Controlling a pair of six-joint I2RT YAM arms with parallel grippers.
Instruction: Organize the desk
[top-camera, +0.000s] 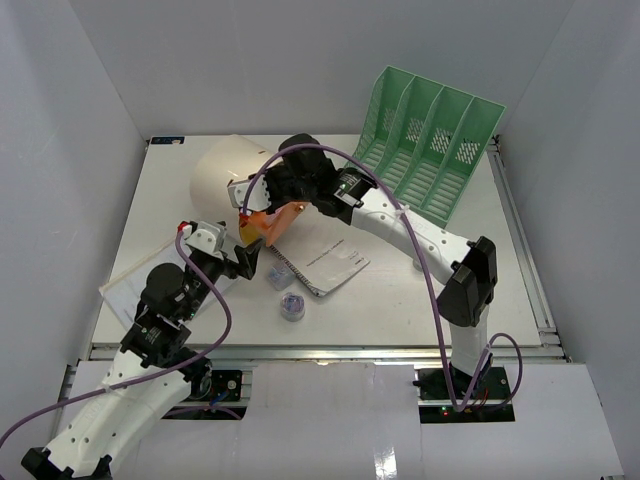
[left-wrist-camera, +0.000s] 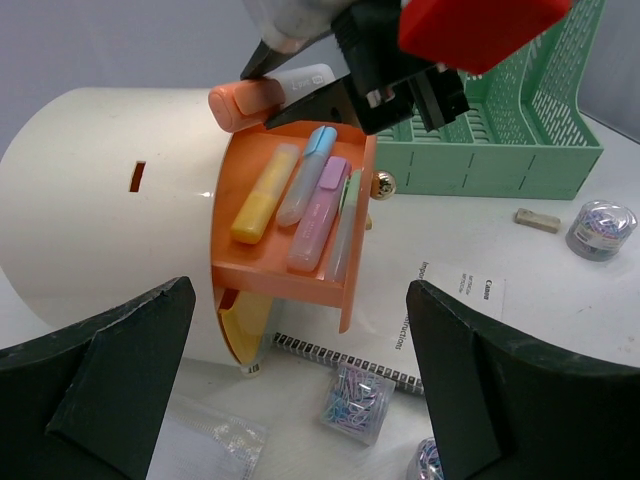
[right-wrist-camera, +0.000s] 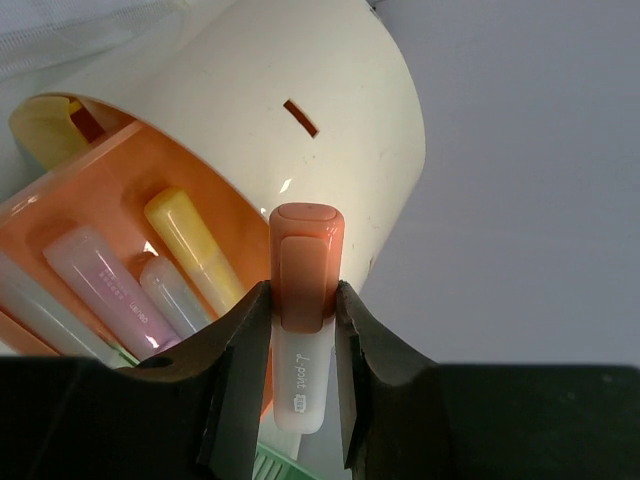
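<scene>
Desk (top-camera: 400, 300) first: a white top boxed in by white walls, with a metal rail (top-camera: 320, 350) along its near edge. A cream drawer box (top-camera: 222, 175) lies on its side toward the back left of it. Right of the drawer box, by the back right corner, sits a mint-green file rack (top-camera: 430, 140). In front of the drawer box and to its right, the white top runs out to the rail and the right edge, and only the right arm crosses above it.

A printed booklet (top-camera: 320, 262) lies flat in front of the drawer box, to the right. An orange drawer (left-wrist-camera: 280, 285) juts from the box's open end. The left gripper (left-wrist-camera: 300, 290) hangs in front of the drawer, fingers spread wide with nothing between them. The right gripper (right-wrist-camera: 300, 295) pinches a salmon highlighter (right-wrist-camera: 300, 250) across its barrel, just above the drawer's back edge.

Four highlighters lie side by side in the drawer: yellow (left-wrist-camera: 258, 200), blue (left-wrist-camera: 305, 175), pink (left-wrist-camera: 320, 215) and green (left-wrist-camera: 345, 225). A square clip box (left-wrist-camera: 355, 395) sits in front of the drawer box, and a round clip tub (top-camera: 292, 307) sits nearer the rail.
</scene>
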